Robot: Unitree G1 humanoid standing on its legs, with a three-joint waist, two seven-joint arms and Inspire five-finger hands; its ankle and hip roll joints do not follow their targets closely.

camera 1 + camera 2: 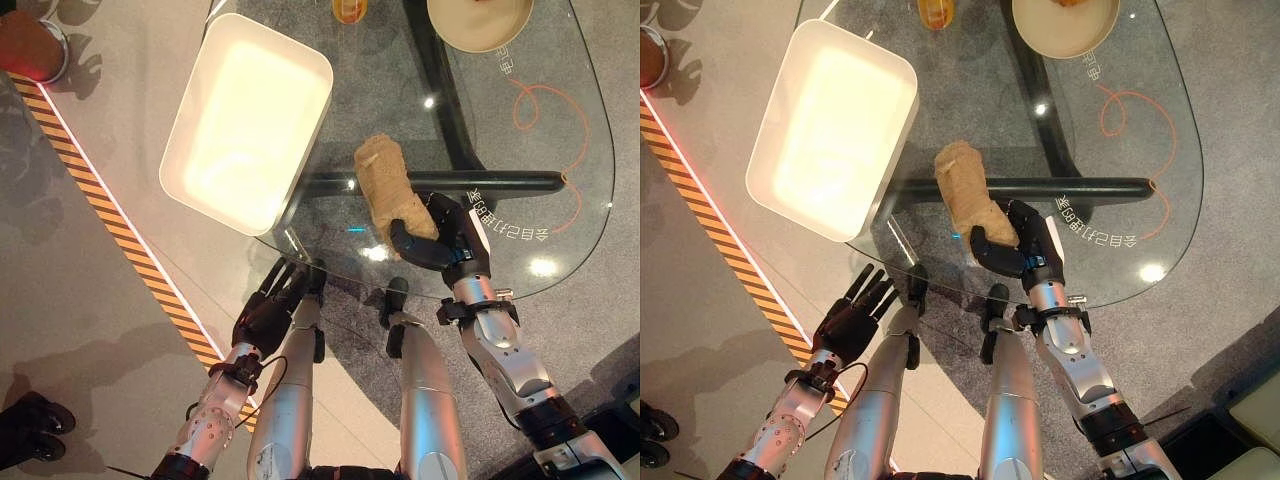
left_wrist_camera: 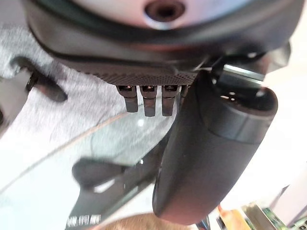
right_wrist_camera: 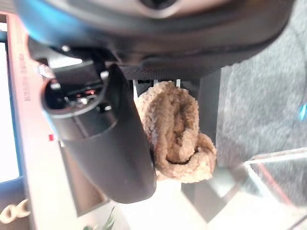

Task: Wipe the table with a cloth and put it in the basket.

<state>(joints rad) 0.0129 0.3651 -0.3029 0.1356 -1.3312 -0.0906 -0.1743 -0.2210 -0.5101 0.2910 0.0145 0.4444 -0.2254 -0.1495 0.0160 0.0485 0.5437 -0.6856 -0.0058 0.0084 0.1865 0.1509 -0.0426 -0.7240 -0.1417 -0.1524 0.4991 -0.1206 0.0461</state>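
Left eye view: the right hand gripped the tan cloth high above the glass table, just right of the white basket, which looked to hold nothing.
Right eye view: the left hand hung high above the table edge, fingers straight and relaxed.
Left wrist view: fingers straight, holding nothing.
Right wrist view: thumb and fingers curled round the bunched cloth.
Risk: the loose far end might snag the basket rim or slip out during the lift.
Other containers: a tan bowl at the far edge, contents unclear.

Showroom-like demo space: glass table, hazard-striped floor tape.
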